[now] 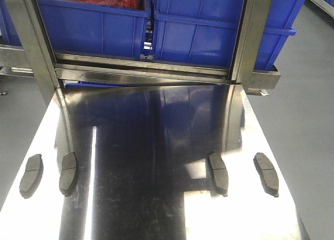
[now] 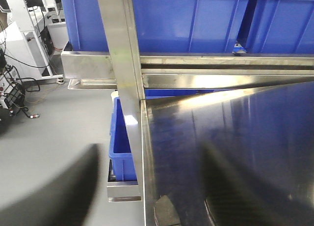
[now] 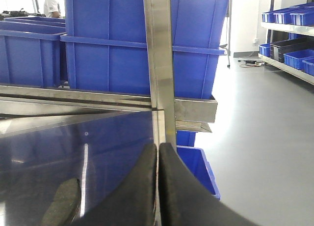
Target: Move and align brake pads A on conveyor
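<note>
Exterior front-facing view gives me all four brake pads A (image 1: 218,172) lying flat on the steel conveyor (image 1: 156,146), long sides running away from me. A left pair (image 1: 68,173) sits near the left edge and a right pair (image 1: 266,174) near the right edge, with a wide stretch of bare steel between them. I judge the split gives each arm its own two. The conveyor shows in all of my views, but I cannot say which way the pads must travel.

My left pincer (image 2: 149,152) hangs with its blurred fingers (image 2: 59,186) spread wide, seemingly astride the conveyor's left edge. One pad (image 2: 166,212) lies under it, just inside that edge. My right pincer (image 3: 158,155) has its fingers pressed together on nothing, near the right edge, and another pad (image 3: 61,201) lies on the conveyor to its left.

The outermost pads lie close to the side edges, so an outward nudge could drop one to the floor (image 1: 313,120); inward there is ample room. A steel rail (image 1: 146,73), two uprights (image 1: 31,42) and blue bins (image 1: 193,31) close the far edge.
</note>
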